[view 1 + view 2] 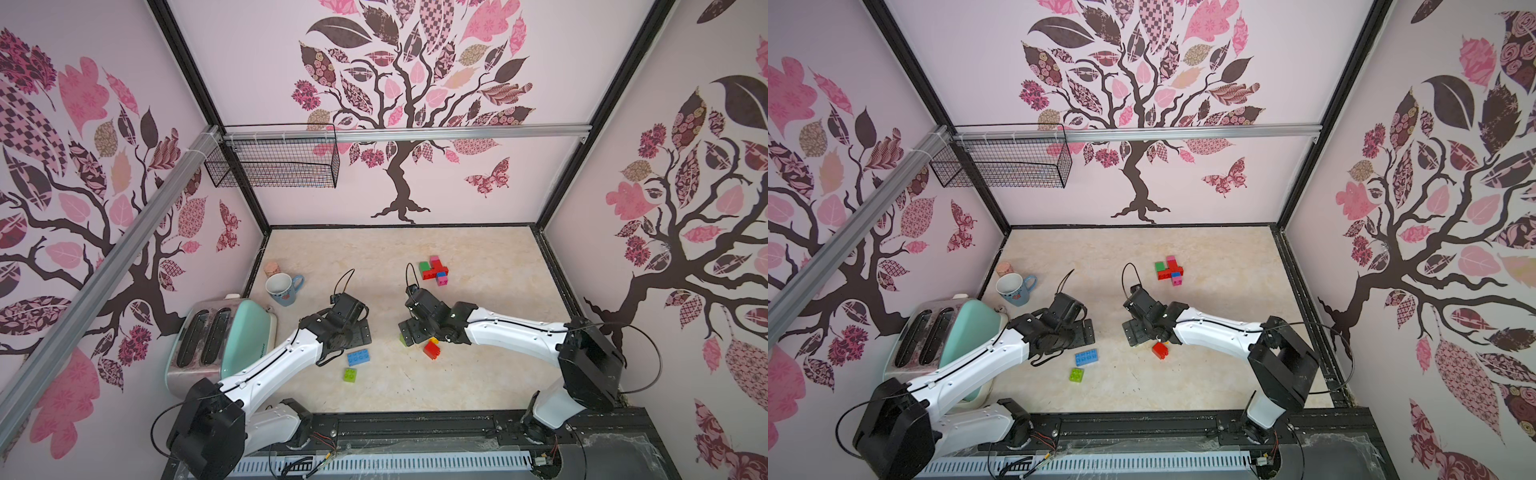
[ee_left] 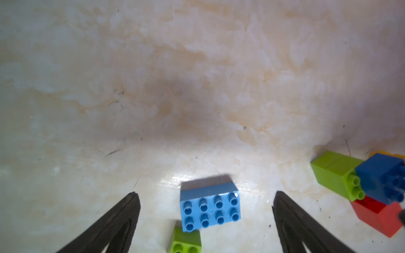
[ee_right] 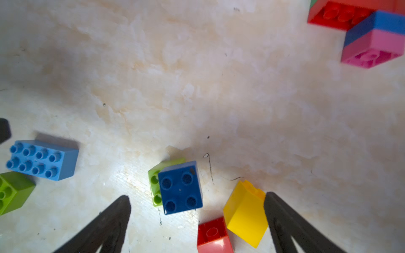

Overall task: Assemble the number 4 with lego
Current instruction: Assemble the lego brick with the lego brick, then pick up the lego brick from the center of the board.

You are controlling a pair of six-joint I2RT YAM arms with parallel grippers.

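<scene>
A joined lego piece (image 1: 434,270) of red, green, pink and blue bricks lies at the back of the table. My left gripper (image 2: 205,193) is open above a light blue long brick (image 2: 210,208), which has a lime brick (image 2: 185,241) beside it. My right gripper (image 3: 197,195) is open over a loose cluster. In that cluster a dark blue square brick (image 3: 180,188) rests against a lime brick (image 3: 154,184). A tilted yellow brick (image 3: 243,214) lies below the right gripper's fingers, and a red brick (image 3: 213,236) lies beside it. Neither gripper holds anything.
A blue mug (image 1: 284,289) stands at the back left with a small pink thing (image 1: 272,268) behind it. A mint and steel toaster (image 1: 220,336) sits at the left by my left arm. A wire basket (image 1: 274,162) hangs on the back wall. Walls close in three sides.
</scene>
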